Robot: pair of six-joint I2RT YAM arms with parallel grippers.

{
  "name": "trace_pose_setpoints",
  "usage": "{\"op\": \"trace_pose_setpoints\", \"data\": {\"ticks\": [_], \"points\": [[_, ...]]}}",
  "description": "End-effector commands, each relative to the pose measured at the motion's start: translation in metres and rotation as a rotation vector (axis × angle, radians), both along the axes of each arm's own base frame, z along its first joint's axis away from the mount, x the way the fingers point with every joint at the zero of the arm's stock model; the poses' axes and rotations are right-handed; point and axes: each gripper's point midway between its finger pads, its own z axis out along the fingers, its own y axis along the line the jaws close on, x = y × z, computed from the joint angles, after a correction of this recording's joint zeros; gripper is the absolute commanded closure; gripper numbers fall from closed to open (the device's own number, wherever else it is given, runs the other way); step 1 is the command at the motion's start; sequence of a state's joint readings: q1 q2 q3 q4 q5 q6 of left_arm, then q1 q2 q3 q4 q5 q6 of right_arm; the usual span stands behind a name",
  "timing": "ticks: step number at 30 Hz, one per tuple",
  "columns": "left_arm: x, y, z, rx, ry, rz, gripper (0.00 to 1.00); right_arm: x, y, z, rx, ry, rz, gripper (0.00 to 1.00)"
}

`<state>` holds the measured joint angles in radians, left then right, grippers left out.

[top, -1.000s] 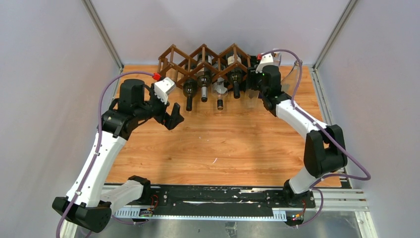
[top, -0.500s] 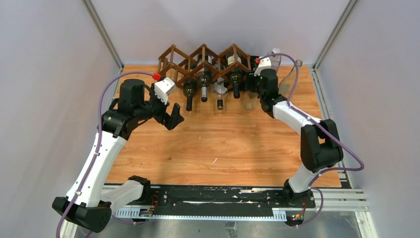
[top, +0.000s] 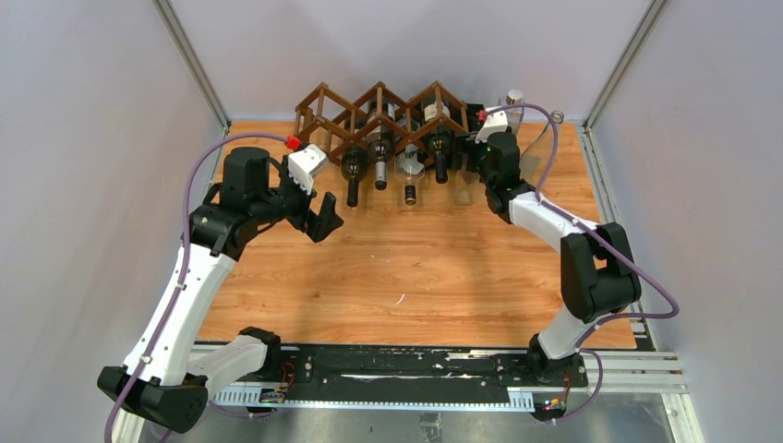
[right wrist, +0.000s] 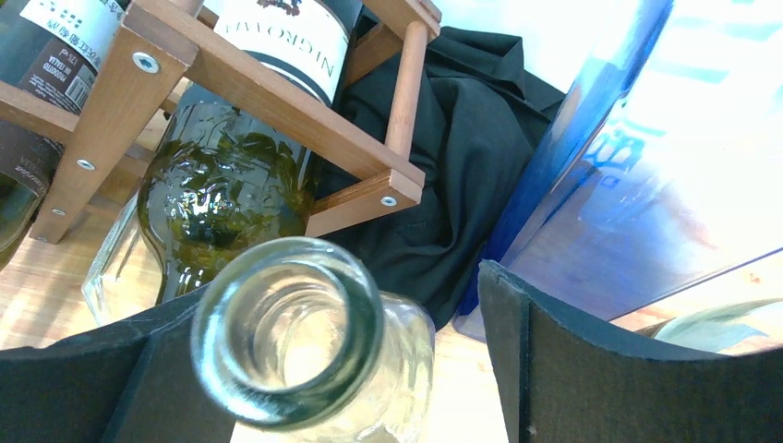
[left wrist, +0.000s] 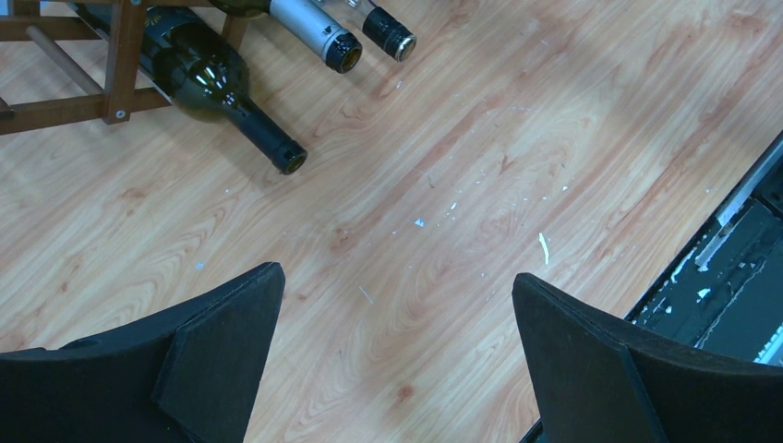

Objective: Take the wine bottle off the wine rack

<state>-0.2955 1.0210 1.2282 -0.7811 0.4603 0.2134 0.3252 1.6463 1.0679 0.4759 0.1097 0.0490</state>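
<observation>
Presently, right gripper (right wrist: 337,305), beside wine rack (right wrist: 277,101) near far-right corner of tabletop (top: 415,268): jaws parted astride neck of clear bottle (right wrist: 277,355), still opening; left gripper (left wrist: 397,277): parted, empty.

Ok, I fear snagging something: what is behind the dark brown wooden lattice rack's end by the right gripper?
A crumpled black cloth lies behind the dark brown wooden lattice rack; anything under it is hidden.

Lab test cell: grey panels (top: 83,138), aluminium framing (top: 189,60).
</observation>
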Motion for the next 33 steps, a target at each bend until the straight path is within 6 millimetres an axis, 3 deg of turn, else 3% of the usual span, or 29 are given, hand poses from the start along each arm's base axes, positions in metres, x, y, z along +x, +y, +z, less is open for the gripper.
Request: {"op": "trace_pose_setpoints", "data": {"ticks": [1,14,20,22,23,24,25,26,30,33], "points": [[-0.001,0.000,0.002,0.001,-0.009,-0.011,0.00,-0.001,-0.013,0.041,0.018,-0.089,-0.044,0.11],[0.020,0.004,0.011,0.017,0.030,0.070,0.00,-0.048,-0.027,0.137,0.094,-0.136,-0.061,0.07],[0.036,0.024,0.015,0.142,0.046,0.142,0.00,-0.102,0.028,0.204,0.305,-0.229,0.308,0.06],[0.043,0.030,0.019,0.183,0.058,0.159,0.00,-0.110,0.046,0.202,0.348,-0.131,0.393,0.06],[0.047,0.034,0.022,0.191,0.052,0.175,0.00,-0.103,0.053,0.206,0.353,-0.055,0.394,0.06],[0.050,0.037,0.026,0.191,0.042,0.190,0.00,-0.100,0.060,0.183,0.329,0.056,0.385,0.06],[0.054,0.040,0.031,0.189,0.031,0.201,0.00,-0.098,0.070,0.188,0.304,0.076,0.382,0.06],[0.056,0.041,0.033,0.189,0.026,0.208,0.00,-0.099,0.081,0.174,0.270,0.127,0.380,0.05],[0.070,0.054,0.041,0.209,0.013,0.291,0.00,-0.099,0.118,0.154,0.188,0.183,0.347,0.05],[0.077,0.064,0.044,0.209,0.009,0.324,0.00,-0.096,0.134,0.138,0.181,0.244,0.232,0.05]]}}
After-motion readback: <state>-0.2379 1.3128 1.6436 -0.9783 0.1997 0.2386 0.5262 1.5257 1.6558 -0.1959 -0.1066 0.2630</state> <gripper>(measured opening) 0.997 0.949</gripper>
